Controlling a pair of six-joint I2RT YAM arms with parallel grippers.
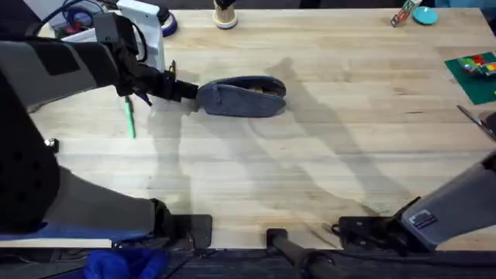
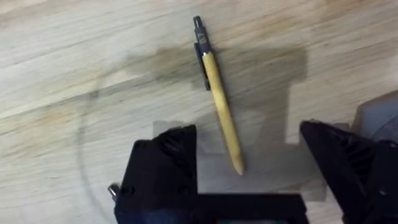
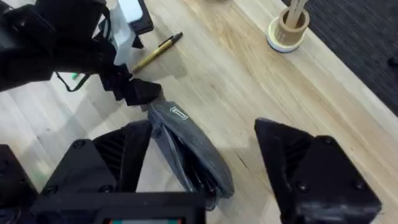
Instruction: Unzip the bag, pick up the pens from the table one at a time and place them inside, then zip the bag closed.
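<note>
Denim-like blue-grey fabric pouch (image 1: 242, 97) is seen lying upper centre of the pale wooden plank table (image 1: 325, 170), its zip partly open. The left gripper (image 1: 177, 87) is stretched toward its left end, fingers spread apart above the mustard-yellow stick pen (image 2: 219, 102). The bright green pen (image 1: 129, 118) lies at left. The right gripper (image 3: 202, 168) is held with fingers wide apart.

Probably a lab: robot arms at a plank table (image 1: 325, 170) with clutter
</note>
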